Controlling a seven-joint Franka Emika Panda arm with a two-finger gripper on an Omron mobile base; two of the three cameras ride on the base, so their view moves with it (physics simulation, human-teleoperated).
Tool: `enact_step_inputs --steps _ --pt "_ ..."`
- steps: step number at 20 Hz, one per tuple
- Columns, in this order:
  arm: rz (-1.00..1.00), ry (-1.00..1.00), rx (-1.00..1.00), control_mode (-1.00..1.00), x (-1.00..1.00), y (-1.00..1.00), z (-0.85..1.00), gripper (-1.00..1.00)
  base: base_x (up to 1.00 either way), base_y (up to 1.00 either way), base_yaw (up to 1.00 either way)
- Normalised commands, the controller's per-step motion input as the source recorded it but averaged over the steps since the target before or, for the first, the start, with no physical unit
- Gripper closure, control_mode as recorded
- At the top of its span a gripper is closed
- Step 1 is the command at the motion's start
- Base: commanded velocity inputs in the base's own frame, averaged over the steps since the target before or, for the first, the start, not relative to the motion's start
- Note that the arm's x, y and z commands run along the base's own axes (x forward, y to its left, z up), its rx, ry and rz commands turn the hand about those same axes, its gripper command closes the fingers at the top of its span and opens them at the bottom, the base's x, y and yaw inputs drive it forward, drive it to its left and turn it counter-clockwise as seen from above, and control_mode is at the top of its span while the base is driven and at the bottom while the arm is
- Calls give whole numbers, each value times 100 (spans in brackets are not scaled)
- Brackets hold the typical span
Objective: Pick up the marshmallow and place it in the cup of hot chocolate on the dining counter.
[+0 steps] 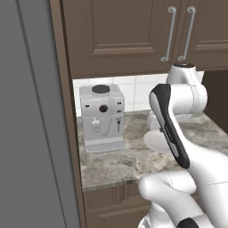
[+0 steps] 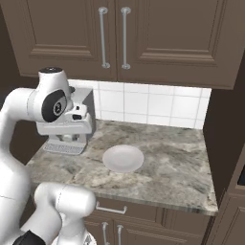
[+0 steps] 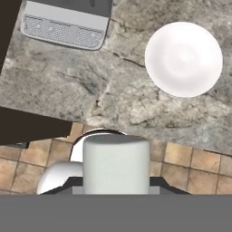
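In the hand view the marshmallow, a white soft-edged block, sits close to the camera between the two dark fingertips. My gripper is shut on it, held high above the edge of a marbled wall counter and the tiled floor. The cup of hot chocolate and the dining counter are out of view.
A round white plate lies on the wall counter. A white coffee machine stands at the counter's left end, with its drip tray facing out. Brown cabinets hang above, and a tall grey panel stands to the left.
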Motion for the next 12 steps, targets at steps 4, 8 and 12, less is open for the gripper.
enact_step_inputs --steps 4,8,12 --pt "0 0 0 -100 -29 18 29 100 0 0 0" --pt "0 0 0 -100 -35 9 8 100 0 0 0" --pt "0 0 0 100 -41 0 0 100 -17 0 0"
